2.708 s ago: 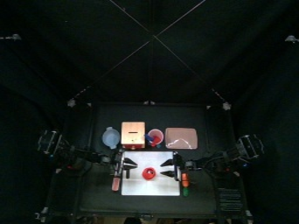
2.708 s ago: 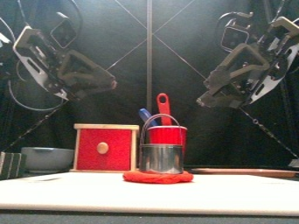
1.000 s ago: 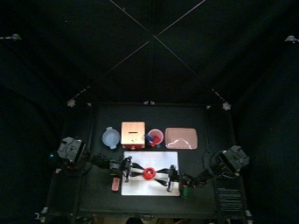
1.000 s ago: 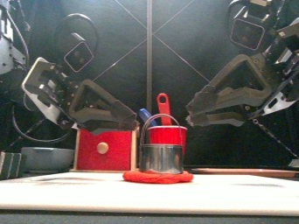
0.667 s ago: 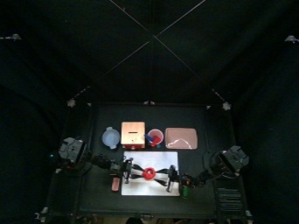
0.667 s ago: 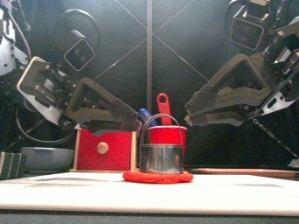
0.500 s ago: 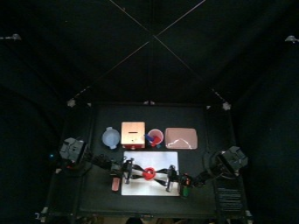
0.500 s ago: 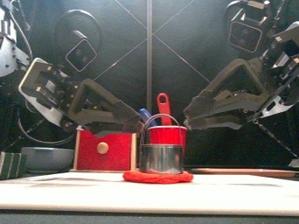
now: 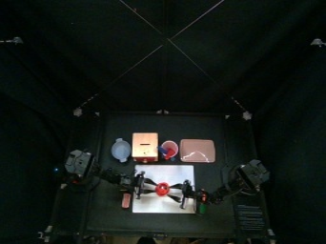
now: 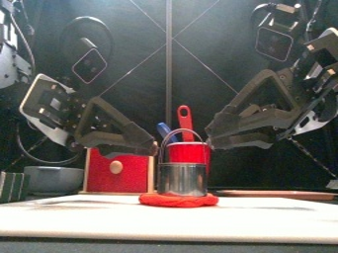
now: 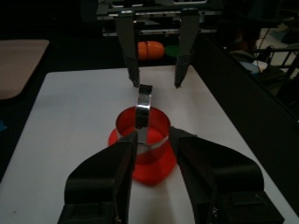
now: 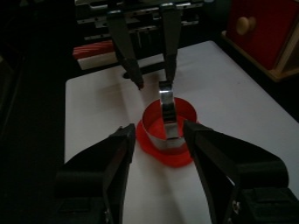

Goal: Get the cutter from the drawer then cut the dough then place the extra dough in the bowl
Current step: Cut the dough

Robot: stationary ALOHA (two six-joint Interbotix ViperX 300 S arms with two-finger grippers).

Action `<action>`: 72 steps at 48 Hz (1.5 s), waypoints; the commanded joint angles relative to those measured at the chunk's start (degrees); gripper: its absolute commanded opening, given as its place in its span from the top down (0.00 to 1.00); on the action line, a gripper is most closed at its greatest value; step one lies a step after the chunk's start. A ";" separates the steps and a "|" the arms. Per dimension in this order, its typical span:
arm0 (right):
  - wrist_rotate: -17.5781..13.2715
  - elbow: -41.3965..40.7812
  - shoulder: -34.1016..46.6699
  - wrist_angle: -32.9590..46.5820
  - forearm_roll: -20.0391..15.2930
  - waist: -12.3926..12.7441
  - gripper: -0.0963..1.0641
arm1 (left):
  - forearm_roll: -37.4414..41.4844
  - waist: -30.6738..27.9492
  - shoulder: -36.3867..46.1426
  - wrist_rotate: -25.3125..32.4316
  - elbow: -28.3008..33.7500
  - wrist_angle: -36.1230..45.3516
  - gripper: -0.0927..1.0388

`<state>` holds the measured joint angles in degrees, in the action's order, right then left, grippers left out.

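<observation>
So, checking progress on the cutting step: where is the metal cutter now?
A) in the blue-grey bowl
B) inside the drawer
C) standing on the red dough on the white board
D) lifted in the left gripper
C: the front view shows the cutter standing upright on the dough disc, on the white board.

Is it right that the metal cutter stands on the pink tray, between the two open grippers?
Not quite: the front view shows the cutter standing on the red dough on the white board, not the pink tray. It is indeed between the open left gripper and right gripper.
</observation>
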<state>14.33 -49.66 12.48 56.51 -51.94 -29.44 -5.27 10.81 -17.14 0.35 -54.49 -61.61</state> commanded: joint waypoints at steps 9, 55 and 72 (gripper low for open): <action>0.18 1.23 -0.79 -0.62 0.18 0.70 0.20 | 1.41 -0.88 1.14 0.09 1.41 -0.18 0.25; 0.35 2.55 0.88 -0.97 0.53 1.67 0.28 | 1.76 -0.79 -0.62 0.00 3.52 3.87 0.27; 0.35 2.64 1.23 -1.67 0.62 2.29 0.29 | 1.67 -1.23 -0.70 0.00 3.60 3.87 0.28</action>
<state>14.68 -47.81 14.77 54.67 -51.50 -27.51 -3.52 9.76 -18.54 0.35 -51.77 -57.48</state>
